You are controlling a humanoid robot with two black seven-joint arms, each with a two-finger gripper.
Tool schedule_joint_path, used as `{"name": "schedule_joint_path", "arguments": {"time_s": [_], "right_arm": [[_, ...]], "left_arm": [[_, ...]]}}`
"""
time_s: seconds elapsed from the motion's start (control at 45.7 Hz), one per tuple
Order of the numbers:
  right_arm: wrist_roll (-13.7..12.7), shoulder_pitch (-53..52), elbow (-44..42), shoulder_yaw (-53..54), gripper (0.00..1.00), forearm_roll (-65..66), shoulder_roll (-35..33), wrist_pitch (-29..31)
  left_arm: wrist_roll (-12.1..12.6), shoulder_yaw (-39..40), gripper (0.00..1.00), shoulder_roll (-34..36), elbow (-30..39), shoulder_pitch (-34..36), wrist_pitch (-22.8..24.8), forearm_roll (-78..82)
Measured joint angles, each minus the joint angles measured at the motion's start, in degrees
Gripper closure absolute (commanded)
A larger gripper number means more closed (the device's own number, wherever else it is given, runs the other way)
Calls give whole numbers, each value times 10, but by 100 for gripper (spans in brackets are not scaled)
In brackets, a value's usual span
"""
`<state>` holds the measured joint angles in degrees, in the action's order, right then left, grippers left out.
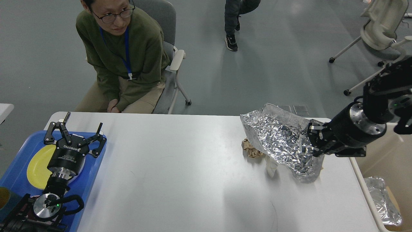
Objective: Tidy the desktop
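A: The foil sheet (pixel 280 141) is crinkled, shiny metal; the brown paper wad (pixel 251 150) beside it looks rough and dull.

B: And the desktop (pixel 173 174) is smooth, matt white (faint sheen near the middle). The blue tray (pixel 93 174) looks like glossy plastic.

Grey floor (pixel 273 64), grey chair (pixel 161 19), white chair (pixel 379 29)

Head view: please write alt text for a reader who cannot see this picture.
The right gripper holds a crumpled aluminium foil sheet lifted above the white desktop, near the beige bin on the right. A crumpled brown paper ball lies under the foil. The open left gripper hovers over a yellow plate on a blue tray; a seated person watches.
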<state>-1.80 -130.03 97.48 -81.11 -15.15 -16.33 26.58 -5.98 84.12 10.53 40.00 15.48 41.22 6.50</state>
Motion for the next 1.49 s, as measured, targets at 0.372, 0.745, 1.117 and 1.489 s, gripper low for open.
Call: {"name": "schedule_joint_path", "arguments": {"time_s": [0.372,0.745,1.117,1.489], "right_arm": [[3,19,-44,-68,100,27,-75,-6],[-2,234,-312,-55,100,60,-247,-1],[-5,604,-623,160,100,53,-291,-33],[-16,890,-864,322,100,46,-159,-138]], "left_arm": [[0,0,4,-1,0,0,-1,0],[0,0,4,0,0,0,-1,0],[0,0,4,-1,0,0,0,0],[0,1,4,-1,0,0,0,0]]}}
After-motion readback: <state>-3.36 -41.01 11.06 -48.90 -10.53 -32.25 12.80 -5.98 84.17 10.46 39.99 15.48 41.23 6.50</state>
